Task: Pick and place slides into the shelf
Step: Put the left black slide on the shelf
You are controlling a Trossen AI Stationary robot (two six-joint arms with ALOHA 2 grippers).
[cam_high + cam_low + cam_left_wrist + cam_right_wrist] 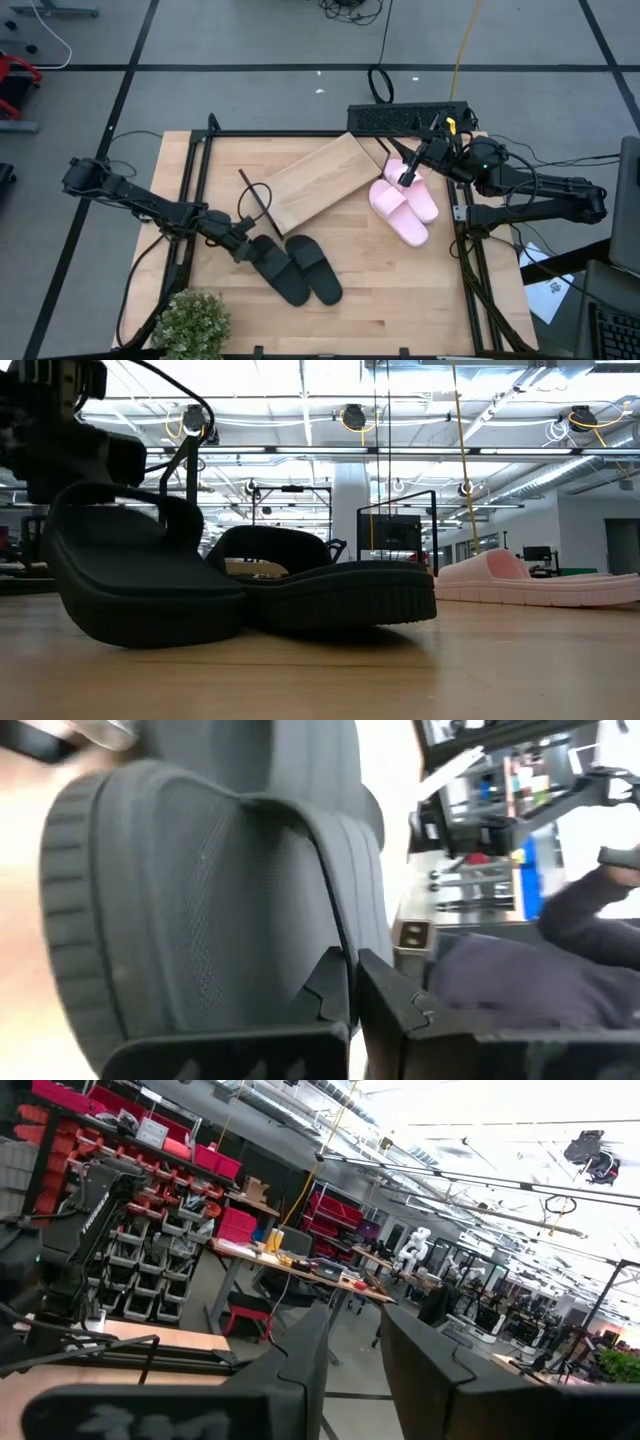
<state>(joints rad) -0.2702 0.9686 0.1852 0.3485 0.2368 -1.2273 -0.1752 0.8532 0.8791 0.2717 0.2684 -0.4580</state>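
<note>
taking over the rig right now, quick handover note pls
Left gripper: shut on the left-hand matte black slide sandal, at its strap.
Right gripper: above the pale pink slide pair, holding nothing.
Other black slide lies beside the gripped one, on the wooden tabletop.
Light wooden slanted shelf board: no slides on it.
Done: none placed. Left: all four.

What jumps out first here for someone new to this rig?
The left gripper at the table's front, jaws shut on the strap of one black slide, with its mate right beside it. Next, the pink pair lying side by side toward the right, with the right gripper over them. Between them the wooden shelf sits skewed and holds no slide.
</note>
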